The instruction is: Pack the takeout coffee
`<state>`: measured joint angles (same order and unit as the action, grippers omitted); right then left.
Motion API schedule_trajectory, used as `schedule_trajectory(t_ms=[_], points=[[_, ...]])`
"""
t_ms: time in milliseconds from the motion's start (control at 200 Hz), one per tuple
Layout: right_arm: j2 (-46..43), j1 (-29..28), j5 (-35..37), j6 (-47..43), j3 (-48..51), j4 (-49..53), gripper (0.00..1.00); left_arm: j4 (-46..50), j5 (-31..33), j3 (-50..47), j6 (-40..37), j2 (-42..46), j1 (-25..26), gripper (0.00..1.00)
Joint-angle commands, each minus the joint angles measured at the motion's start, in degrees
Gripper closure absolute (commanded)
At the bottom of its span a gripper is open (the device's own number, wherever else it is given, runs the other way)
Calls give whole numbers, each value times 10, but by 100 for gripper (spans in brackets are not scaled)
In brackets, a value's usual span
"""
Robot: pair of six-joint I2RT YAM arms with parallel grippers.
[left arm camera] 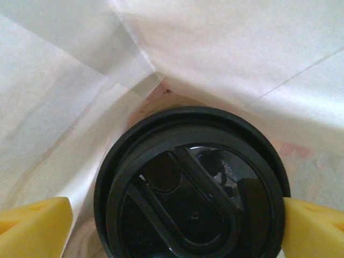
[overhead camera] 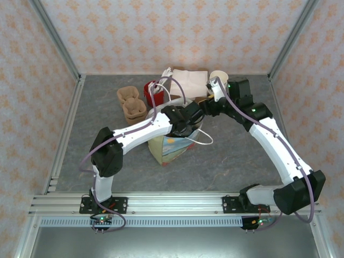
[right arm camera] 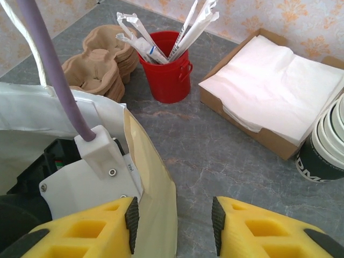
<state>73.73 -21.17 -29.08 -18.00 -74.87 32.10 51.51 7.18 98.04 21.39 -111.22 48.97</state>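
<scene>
Inside the white paper bag, the left gripper has its fingers flanking the takeout coffee; whether they clamp it cannot be told. At the bag's rim, the right gripper has its jaws partly open.

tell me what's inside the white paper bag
Inside the white paper bag, the left gripper flanks the round black plastic lid of the takeout coffee; it hides the cup body and bag floor.

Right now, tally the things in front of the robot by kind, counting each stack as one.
White paper bag: 1
Lidded coffee cup: 1
Red bucket: 1
Cardboard carrier stack: 1
Napkin tray: 1
Paper cup stack: 1
Total: 6
</scene>
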Motion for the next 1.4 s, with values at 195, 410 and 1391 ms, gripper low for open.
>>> schedule_trajectory(t_ms=[195, 410, 1391], points=[[9, -16, -36, -5, 4, 34, 58, -5, -26, 34, 1, 14, 1, 0], [13, -16, -26, -19, 3, 41, 59, 2, -28, 45, 4, 33, 1, 0], [26, -16, 2, -48, -25, 51, 57, 77, -44, 110, 19, 88, 1, 0]])
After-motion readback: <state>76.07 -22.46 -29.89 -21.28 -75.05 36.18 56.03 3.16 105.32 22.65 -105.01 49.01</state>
